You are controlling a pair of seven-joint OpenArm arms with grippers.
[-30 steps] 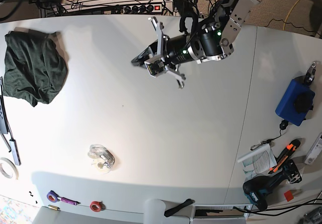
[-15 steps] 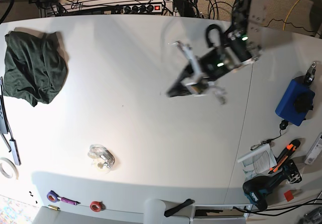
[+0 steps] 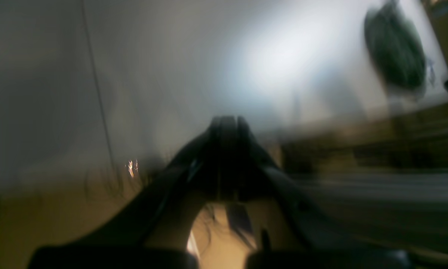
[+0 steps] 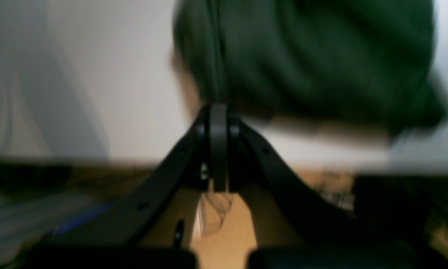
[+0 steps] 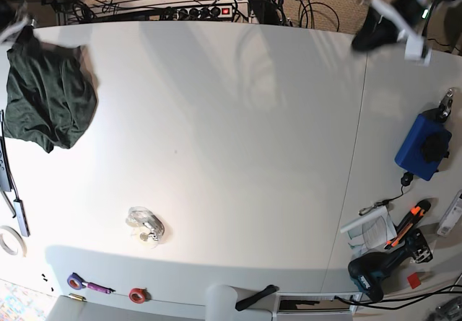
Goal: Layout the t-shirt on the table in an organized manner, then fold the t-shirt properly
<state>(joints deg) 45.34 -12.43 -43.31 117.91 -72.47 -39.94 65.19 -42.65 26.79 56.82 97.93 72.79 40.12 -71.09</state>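
Observation:
The dark green t-shirt (image 5: 49,96) lies crumpled at the far left of the white table (image 5: 216,133). My right gripper (image 5: 22,31) shows as a blur at the shirt's upper left corner. In the right wrist view this gripper (image 4: 218,112) is shut, its tip at the near edge of the t-shirt (image 4: 306,56); touch cannot be told. My left gripper (image 5: 361,42) hangs over the table's far right edge, far from the shirt. It is shut and empty (image 3: 226,125), with the t-shirt (image 3: 394,61) small and blurred in the distance.
A blue box (image 5: 422,146), papers (image 5: 368,231) and a drill (image 5: 375,270) sit along the right side. A crumpled plastic clump (image 5: 146,223) lies near the front left, with tape rolls (image 5: 136,294) at the front edge. A seam (image 5: 354,155) crosses the table.
My left arm has swung from over the table's middle up to the far right edge. The right gripper has come into view at the shirt's upper left corner.

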